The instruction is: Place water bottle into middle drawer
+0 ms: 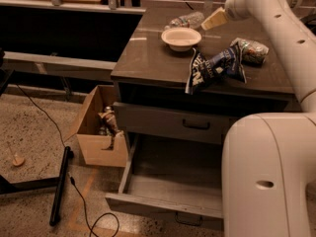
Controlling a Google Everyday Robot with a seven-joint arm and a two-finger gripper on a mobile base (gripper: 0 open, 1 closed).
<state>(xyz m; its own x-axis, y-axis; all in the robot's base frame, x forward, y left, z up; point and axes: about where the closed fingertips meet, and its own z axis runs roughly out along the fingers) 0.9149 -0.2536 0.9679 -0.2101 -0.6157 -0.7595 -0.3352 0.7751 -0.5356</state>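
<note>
The water bottle [185, 20] lies on its side at the back of the cabinet top, just behind a white bowl [181, 37]. My gripper [213, 19] is at the end of the white arm, low over the cabinet top just right of the bottle's end, close to it; I cannot tell whether it touches. The middle drawer [170, 204] is pulled far out at the bottom, its long flat tray empty. The arm's big white link [266, 177] hides the drawer's right part.
A dark blue snack bag [215, 67] and a foil packet [252, 51] lie on the cabinet top [148, 58]. The drawer above, with a black handle [196, 126], is slightly out. An open cardboard box [98, 132] and cables are on the floor at left.
</note>
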